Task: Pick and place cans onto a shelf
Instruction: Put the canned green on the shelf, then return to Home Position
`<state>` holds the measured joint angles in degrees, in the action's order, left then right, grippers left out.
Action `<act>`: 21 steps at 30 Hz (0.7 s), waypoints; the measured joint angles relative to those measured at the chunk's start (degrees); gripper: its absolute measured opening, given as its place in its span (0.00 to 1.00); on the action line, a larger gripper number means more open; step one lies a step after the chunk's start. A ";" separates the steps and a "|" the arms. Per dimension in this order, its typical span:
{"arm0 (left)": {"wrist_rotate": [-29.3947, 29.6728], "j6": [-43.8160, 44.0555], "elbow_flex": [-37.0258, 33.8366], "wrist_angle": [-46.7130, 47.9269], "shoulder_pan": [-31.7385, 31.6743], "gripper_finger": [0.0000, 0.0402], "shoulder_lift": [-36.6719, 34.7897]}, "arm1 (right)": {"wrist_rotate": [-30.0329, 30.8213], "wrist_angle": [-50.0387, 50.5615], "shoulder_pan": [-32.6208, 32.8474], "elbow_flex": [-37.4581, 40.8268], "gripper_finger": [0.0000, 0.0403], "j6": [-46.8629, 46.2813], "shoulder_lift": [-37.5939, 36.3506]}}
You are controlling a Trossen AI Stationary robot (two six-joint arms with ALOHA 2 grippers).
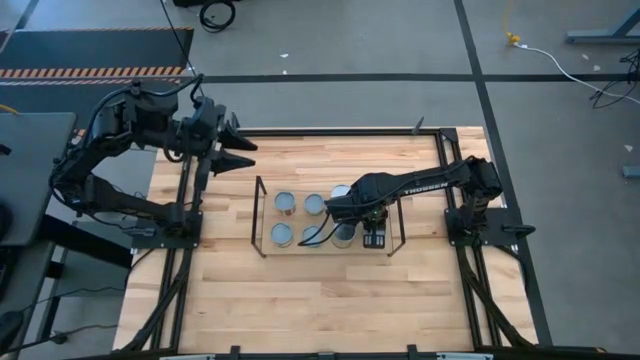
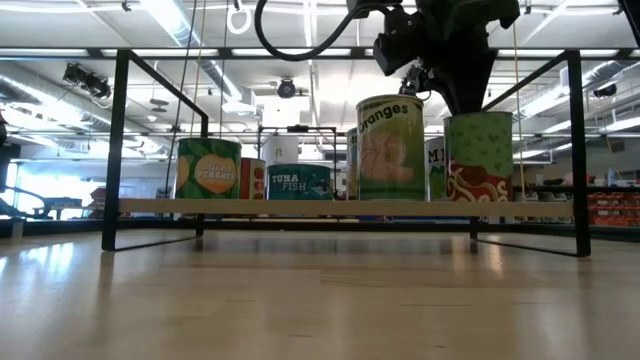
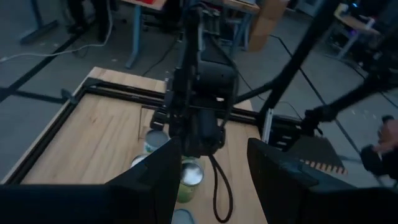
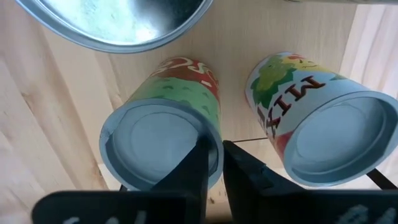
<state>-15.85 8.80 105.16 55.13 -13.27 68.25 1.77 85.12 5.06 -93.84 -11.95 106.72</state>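
Several cans stand upright on the shelf (image 1: 260, 215), a low black wire rack with a pale board (image 2: 300, 207). Among them are a green one (image 2: 208, 168), a tuna can (image 2: 300, 182) and a tall oranges can (image 2: 390, 148). My right gripper (image 4: 222, 163) points straight down over the shelf's right end (image 1: 372, 232), on a green-and-red can (image 4: 158, 140) (image 2: 478, 155). A "MIX" can (image 4: 329, 134) stands beside it. My left gripper (image 1: 235, 150) (image 3: 211, 158) hangs open, high over the table's far left, holding nothing. My right gripper comes from above, pointing down, at the green-and-red can's top rim (image 4: 214, 142). One finger (image 4: 200, 163) stands inside the rim over the lid and the other (image 4: 244, 171) outside the wall, a narrow gap between them. The can stands upright on the shelf board.
The black metal frame (image 1: 440, 135) edges the wooden table. Bare wood (image 1: 320, 300) lies between the shelf and the table's near edge. A taller can's lid (image 4: 118, 18) sits close beside the right gripper. The right arm (image 1: 420, 183) reaches across the shelf's right end.
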 joint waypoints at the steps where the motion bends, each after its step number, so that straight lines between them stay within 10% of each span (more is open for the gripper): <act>1: -0.41 -0.60 0.00 0.02 0.02 0.47 -0.02 | -0.05 -0.02 0.00 0.00 0.13 0.09 0.00; 21: 9.73 -5.47 0.02 2.55 -0.05 0.45 -4.27 | -2.33 -0.41 -0.35 -4.58 0.26 1.46 -7.95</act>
<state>-6.12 3.33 105.19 57.69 -13.32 63.97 -0.56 84.72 4.71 -98.42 -10.49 98.76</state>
